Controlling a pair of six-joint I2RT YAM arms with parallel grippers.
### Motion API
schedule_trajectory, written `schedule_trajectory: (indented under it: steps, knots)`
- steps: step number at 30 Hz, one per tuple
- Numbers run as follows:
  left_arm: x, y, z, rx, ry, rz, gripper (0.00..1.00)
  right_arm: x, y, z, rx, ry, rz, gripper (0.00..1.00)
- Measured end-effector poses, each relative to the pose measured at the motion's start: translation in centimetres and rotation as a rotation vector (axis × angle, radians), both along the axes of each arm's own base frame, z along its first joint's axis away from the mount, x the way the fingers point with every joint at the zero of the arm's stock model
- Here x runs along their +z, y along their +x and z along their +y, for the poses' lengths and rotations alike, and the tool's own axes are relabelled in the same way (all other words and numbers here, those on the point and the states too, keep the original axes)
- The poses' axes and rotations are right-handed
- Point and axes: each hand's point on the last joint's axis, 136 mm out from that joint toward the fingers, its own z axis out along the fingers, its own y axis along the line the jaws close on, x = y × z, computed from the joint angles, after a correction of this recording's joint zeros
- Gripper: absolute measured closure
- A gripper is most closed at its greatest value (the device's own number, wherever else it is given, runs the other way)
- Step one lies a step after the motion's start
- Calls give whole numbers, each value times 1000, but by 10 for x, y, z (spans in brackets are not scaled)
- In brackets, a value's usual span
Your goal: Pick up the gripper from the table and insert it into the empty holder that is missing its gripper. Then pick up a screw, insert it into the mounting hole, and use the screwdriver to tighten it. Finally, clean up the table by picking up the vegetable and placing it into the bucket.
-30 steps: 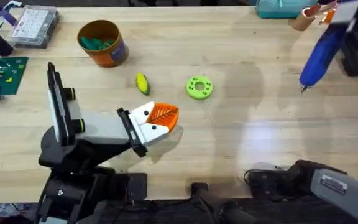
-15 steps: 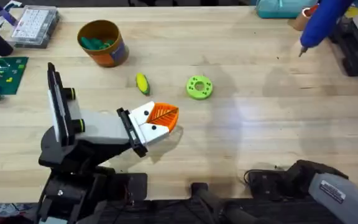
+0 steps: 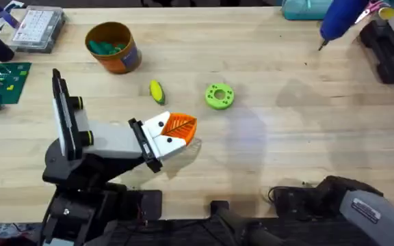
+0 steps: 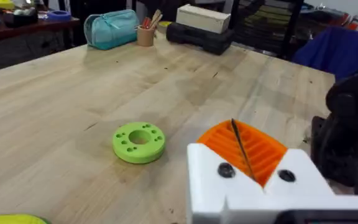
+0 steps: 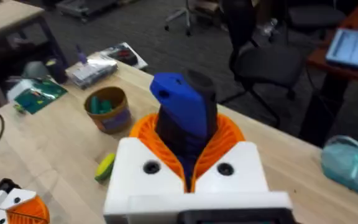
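My left arm reaches in at the lower left. The white gripper with its orange finger point(image 3: 173, 130) sits at the end of that arm. In the left wrist view my left gripper point(image 4: 236, 134) is shut, its orange pads pressed together with nothing between. The yellow vegetable point(image 3: 156, 91) lies just beyond my left gripper, and the orange bucket point(image 3: 113, 46) stands farther back left. My right gripper point(image 5: 188, 134) is shut on the blue screwdriver point(image 3: 339, 19), held high over the far right corner with its bit pointing down and left.
A lime-green ring disc point(image 3: 219, 96) lies right of the vegetable. A clear parts box point(image 3: 38, 27) and a green board point(image 3: 2, 82) sit at the far left. A teal pouch point(image 3: 305, 8) and a black stand point(image 3: 388, 51) occupy the far right.
The right gripper has carried the screwdriver up and back, from above the right side of the table to the far right corner. The left arm, vegetable and bucket have not moved.
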Motion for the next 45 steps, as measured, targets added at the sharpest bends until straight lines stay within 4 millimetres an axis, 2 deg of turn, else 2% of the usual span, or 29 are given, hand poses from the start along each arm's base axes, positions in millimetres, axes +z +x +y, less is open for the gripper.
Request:
schedule_trajectory:
  steps: [9, 20, 30, 36, 45]
  knots:
    - [0, 0, 0, 0, 0, 0, 984, 9, -14, 49, 185, 11, -37, 974]
    - [0, 0, 0, 0, 0, 0, 984, 21, -16, 109, 391, 49, -98, 974]
    - [0, 0, 0, -1, 0, 0, 984, 15, -36, 172, 583, 85, -65, 974]
    - [0, 0, 0, -1, 0, 0, 984, 25, -57, 193, 668, 94, -114, 974]
    - [0, 0, 0, -1, 0, 0, 984, 29, -76, 210, 740, 101, -135, 974]
